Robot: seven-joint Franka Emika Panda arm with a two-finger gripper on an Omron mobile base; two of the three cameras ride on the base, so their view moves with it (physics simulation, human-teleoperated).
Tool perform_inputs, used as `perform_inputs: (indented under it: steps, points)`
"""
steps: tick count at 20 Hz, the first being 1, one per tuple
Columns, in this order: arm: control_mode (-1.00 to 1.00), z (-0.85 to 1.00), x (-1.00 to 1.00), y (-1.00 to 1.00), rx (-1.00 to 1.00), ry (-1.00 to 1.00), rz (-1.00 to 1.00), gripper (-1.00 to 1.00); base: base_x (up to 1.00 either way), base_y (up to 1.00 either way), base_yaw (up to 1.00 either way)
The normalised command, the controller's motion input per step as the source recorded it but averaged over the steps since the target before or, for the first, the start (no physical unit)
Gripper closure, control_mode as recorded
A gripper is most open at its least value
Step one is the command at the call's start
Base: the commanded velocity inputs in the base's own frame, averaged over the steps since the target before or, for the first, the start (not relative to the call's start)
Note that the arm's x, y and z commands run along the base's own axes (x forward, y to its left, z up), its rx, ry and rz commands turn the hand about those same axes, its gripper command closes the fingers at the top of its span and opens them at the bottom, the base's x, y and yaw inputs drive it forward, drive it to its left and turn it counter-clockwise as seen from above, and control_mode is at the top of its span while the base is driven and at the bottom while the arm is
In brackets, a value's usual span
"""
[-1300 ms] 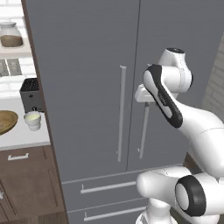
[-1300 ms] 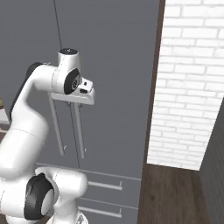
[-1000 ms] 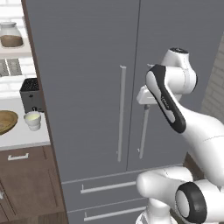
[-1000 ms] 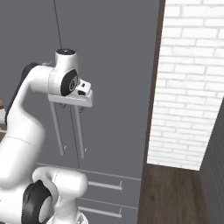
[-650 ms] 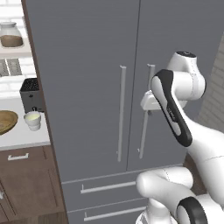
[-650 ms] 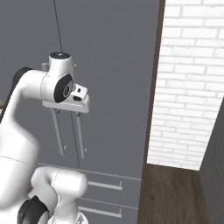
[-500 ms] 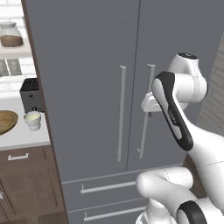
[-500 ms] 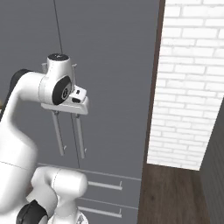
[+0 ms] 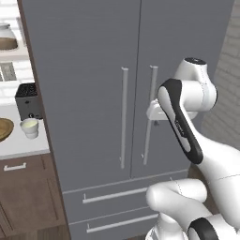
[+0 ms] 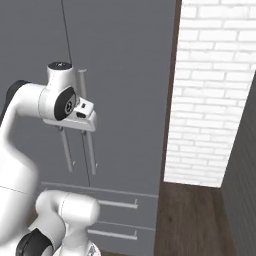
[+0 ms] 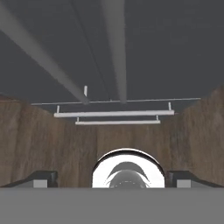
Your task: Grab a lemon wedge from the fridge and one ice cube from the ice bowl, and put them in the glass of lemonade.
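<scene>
The grey fridge (image 9: 93, 84) stands shut in front of me, so the lemon wedge is hidden. My gripper (image 9: 152, 114) hangs close in front of the right door's bar handle (image 9: 150, 108), pointing down along the door. In the hand view its fingertips (image 11: 41, 178) stand wide apart, open, with nothing between them, and that handle (image 11: 114, 48) runs up the middle. On the counter at the left the glass of lemonade (image 9: 29, 127) stands beside the ice bowl (image 9: 3, 129), which the edge cuts off. The ice cube is out of view.
A dark toaster (image 9: 26, 99) sits behind the cup and a jar (image 9: 7, 38) on a shelf above. Two fridge drawers (image 9: 117, 194) lie below the doors. A white brick wall (image 10: 210, 90) rises right of the fridge over dark wood floor (image 10: 190, 220).
The jaws have spread a little wider. The hand has sunk slightly along the right handle and the elbow has swung outward. The fridge doors stay shut.
</scene>
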Motion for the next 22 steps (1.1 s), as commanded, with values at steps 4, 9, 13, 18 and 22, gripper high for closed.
perform_inputs:
  steps: [4, 9, 13, 18, 22]
  points:
    - [1.00, 0.00, 0.00, 0.00, 0.00, 0.00, 0.00, -1.00, -0.58, 0.07, -0.21]
    - [1.00, 0.00, 0.00, 0.00, 0.00, 0.00, 0.00, -1.00, -0.61, 0.00, -0.07]
    - [1.00, 0.00, 0.00, 0.00, 0.00, 0.00, 0.00, -1.00, -0.52, 0.05, 0.00]
    - [1.00, 0.00, 0.00, 0.00, 0.00, 0.00, 0.00, -1.00, -0.08, 0.05, 0.01]
    - [1.00, 0.00, 0.00, 0.00, 0.00, 0.00, 0.00, -1.00, 0.00, 0.00, 0.10]
